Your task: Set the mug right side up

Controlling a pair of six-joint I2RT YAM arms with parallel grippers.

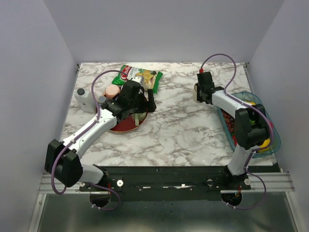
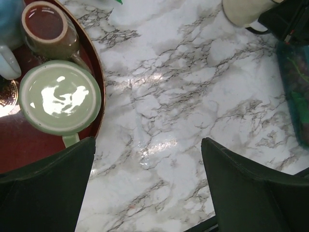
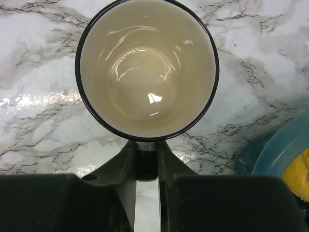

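The right end effector (image 3: 146, 157) pinches narrow on the handle of the mug (image 3: 147, 67), which stands mouth-up on the marble surface (image 3: 38, 121) just ahead of it, with a blue tub (image 3: 277, 150) close at its right (something yellow inside), while the left end effector (image 2: 147, 150) gapes wide beside a green cup (image 2: 59, 96) on a red plate (image 2: 19, 150)

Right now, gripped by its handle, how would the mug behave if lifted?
The mug looks like glazed ceramic: likely stiff, fairly heavy, chippable. The right end effector pinches only the thin handle, so it could pivot or slip. The glossy glaze probably gives little friction.
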